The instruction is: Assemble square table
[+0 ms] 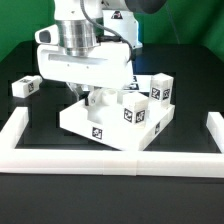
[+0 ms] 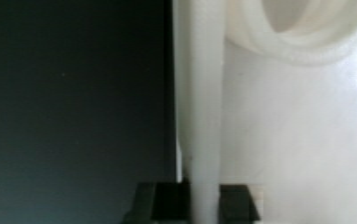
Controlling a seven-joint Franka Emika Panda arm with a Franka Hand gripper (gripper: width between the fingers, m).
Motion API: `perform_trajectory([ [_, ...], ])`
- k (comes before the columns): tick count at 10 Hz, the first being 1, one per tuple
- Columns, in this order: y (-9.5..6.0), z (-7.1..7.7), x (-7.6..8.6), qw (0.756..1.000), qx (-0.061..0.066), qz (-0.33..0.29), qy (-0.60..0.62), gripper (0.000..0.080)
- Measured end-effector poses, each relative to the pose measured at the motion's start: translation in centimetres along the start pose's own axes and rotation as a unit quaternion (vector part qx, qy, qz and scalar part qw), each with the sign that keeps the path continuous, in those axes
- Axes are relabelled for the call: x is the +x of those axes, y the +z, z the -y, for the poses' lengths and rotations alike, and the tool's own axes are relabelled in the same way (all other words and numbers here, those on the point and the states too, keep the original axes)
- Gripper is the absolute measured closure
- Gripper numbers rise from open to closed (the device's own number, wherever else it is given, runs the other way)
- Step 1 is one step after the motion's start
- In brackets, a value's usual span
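Nearest me, the border wall (image 1: pixel 100 160) fences the black tabletop (image 1: pixel 30 112). Just behind it lies the white slab (image 1: pixel 85 122). My jaws are drawn nearly closed, dark fingertips (image 2: pixel 157 200) pinching the slab's edge. I judge I'm positioning the slab. Next comes a level slide that spares the legs (image 1: pixel 132 112) clustered at its right side. A lone leg (image 1: pixel 24 87) sits well apart, with the green backdrop (image 1: pixel 15 25) beyond.
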State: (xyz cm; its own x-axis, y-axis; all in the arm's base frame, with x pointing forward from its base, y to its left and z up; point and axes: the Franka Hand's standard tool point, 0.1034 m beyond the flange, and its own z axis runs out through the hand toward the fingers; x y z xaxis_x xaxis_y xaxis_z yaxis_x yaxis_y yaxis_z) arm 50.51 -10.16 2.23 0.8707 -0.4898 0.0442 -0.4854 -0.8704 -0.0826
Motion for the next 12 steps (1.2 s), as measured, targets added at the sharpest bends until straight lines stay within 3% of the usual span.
perform_trajectory([
  [1, 0.1, 0.3, 0.1, 1.000, -0.005, 0.002, -0.028, 0.0739],
  [2, 0.1, 2.2, 1.0, 0.993, -0.017, 0.003, -0.113, 0.0739],
  [4, 0.0, 5.4, 2.4, 0.968, -0.024, 0.005, -0.250, 0.0739],
  [9, 0.0, 4.5, 2.9, 0.904, -0.032, 0.012, -0.426, 0.0739],
  [11, 0.0, 5.3, 4.5, 0.813, -0.051, -0.004, -0.580, 0.0739],
  [12, 0.4, 6.4, 5.0, 0.787, -0.058, 0.001, -0.614, 0.0739],
])
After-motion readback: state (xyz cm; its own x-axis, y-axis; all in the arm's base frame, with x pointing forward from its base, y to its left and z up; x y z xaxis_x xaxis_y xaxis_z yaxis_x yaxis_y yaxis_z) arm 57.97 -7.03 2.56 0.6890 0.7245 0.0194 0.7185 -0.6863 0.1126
